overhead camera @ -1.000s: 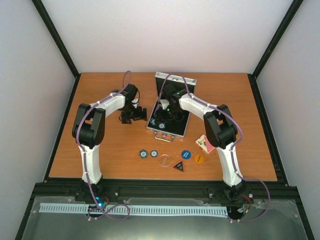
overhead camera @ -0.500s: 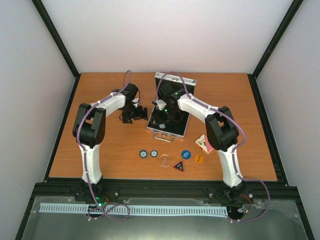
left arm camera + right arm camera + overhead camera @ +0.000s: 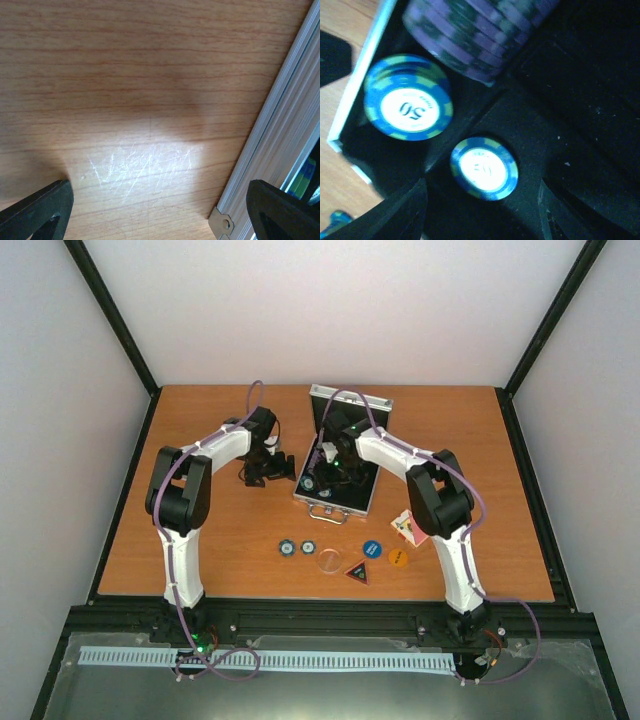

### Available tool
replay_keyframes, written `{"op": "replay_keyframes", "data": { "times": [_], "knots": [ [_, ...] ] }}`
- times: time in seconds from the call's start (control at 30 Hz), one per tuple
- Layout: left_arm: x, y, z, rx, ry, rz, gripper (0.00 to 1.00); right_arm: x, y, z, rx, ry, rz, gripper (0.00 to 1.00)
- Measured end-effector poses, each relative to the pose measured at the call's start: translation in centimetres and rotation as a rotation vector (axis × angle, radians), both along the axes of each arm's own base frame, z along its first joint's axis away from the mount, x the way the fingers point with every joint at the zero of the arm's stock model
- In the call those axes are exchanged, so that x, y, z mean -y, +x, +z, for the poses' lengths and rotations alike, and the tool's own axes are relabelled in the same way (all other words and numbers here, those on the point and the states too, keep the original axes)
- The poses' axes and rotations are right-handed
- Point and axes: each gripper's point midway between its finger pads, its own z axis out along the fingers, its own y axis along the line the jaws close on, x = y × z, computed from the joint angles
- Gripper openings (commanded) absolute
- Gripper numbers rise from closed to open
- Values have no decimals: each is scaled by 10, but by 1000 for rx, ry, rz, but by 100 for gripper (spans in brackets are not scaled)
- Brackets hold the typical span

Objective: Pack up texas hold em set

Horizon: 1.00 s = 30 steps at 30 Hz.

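Progress: partway, by my judgement | case (image 3: 335,506) lay open toward table's 12 o'clock, blue chip stack (image 3: 408,103) and purple stack (image 3: 470,35) inside | right gripper (image 3: 481,210) part-open over lone blue chip (image 3: 484,168), gripping nothing | left gripper (image 3: 160,215) wide open, empty, at case's 9 o'clock | left to pack: loose chips (image 3: 286,548), triangular button (image 3: 357,572), round buttons (image 3: 398,557) at case's 6 o'clock, card deck (image 3: 408,528) at 4 o'clock; lid not yet shut

The table (image 3: 125,75) is smooth wood-grain with fine scratches; the case (image 3: 272,140) rim is ribbed silvery metal, its lining (image 3: 590,90) matt black.

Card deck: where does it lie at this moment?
In the top view the card deck lies on the table, right of the open case, beside the right arm and just beyond the orange button.
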Motion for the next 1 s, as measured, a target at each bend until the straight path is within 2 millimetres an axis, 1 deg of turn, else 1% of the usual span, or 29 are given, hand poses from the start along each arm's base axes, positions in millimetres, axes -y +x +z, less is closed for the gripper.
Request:
{"op": "replay_keyframes", "data": {
  "times": [0.07, 0.13, 0.4, 0.6, 1.0],
  "knots": [
    [0, 0, 0, 0, 0, -2, 98, 3, 0, -13, -17, -25, -7, 63],
    [0, 0, 0, 0, 0, -3, 98, 3, 0, -18, -27, -30, -8, 63],
    [1, 0, 0, 1, -5, -7, 98, 0, 1, -16, -33, -3, -9, 62],
    [2, 1, 0, -3, -5, -7, 98, -13, -5, -11, -63, 87, 31, 63],
    [2, 1, -1, -5, -5, -7, 98, -15, -10, -8, -83, 131, 68, 63]
  ]
}}
